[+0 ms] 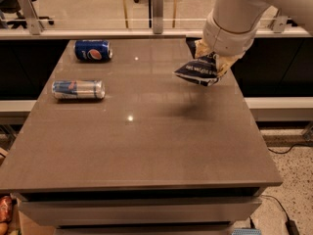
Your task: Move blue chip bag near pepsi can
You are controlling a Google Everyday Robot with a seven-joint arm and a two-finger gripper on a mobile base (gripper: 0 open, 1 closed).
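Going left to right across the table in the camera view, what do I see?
Silver can → Pepsi can → blue chip bag, held above the table's right side in the gripper.

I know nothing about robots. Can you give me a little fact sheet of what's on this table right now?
hand: above the table, far right side, closed on the blue chip bag
blue chip bag: held off the table, shadow beneath
pepsi can: on its side, far left corner
silver-blue can: on its side, left edge, nearer the camera
progress: bag not yet near the pepsi can
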